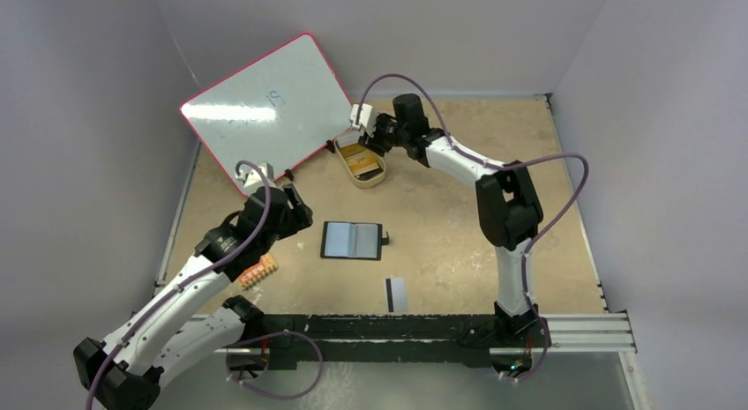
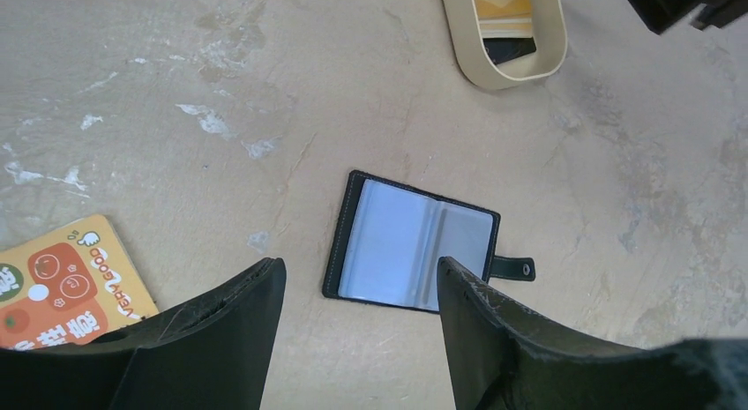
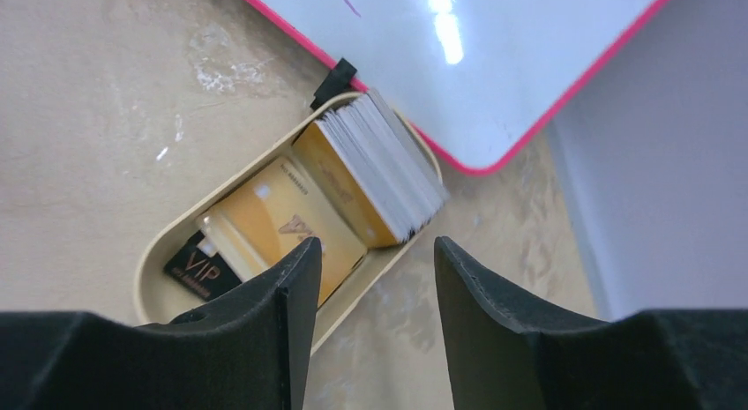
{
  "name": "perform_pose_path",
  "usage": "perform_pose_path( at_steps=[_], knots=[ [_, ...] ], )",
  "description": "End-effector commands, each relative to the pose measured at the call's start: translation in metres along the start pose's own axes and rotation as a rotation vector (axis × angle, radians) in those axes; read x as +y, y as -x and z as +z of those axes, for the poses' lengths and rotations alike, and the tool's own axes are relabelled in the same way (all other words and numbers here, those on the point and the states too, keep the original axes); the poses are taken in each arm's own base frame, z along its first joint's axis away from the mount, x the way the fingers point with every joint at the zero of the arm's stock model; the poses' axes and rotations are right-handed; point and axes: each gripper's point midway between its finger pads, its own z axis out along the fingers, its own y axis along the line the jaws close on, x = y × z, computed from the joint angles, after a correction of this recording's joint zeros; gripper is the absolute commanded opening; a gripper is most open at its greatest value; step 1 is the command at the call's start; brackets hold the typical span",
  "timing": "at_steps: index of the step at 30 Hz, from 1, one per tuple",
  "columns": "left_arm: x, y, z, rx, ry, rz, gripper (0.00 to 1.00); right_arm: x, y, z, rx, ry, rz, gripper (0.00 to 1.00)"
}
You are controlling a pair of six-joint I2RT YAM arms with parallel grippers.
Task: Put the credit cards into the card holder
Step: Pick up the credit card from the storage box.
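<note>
The black card holder lies open on the table, its grey-blue pockets up and its snap tab to the right; the left wrist view shows it too. A tan oval tray holds the credit cards: a leaning stack, an orange-gold card and a black VIP card. A grey card with a black stripe lies near the front edge. My left gripper is open and empty, above and left of the holder. My right gripper is open and empty over the tray's rim.
A pink-edged whiteboard leans at the back left, just behind the tray. A small orange board lies under my left arm and shows in the left wrist view. Grey walls close in the table.
</note>
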Motion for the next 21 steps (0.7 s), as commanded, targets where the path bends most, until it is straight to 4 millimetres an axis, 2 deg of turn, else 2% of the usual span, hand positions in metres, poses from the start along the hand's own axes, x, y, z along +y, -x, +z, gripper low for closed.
perform_pose_path(
  at_steps=[1,7,15,21],
  knots=[
    [-0.009,0.031,-0.021,-0.084,-0.039,0.023,0.63,-0.014,0.028,0.017,-0.085,0.055,-0.258,0.53],
    [-0.006,0.046,-0.035,-0.147,-0.049,0.033,0.63,-0.017,0.018,0.037,-0.078,0.086,-0.379,0.54],
    [-0.003,0.049,-0.041,-0.174,-0.060,0.015,0.63,-0.025,-0.001,0.056,-0.036,0.062,-0.501,0.55],
    [-0.003,0.050,-0.041,-0.179,-0.060,0.013,0.63,-0.024,-0.009,0.069,-0.006,0.049,-0.558,0.55]
  ],
)
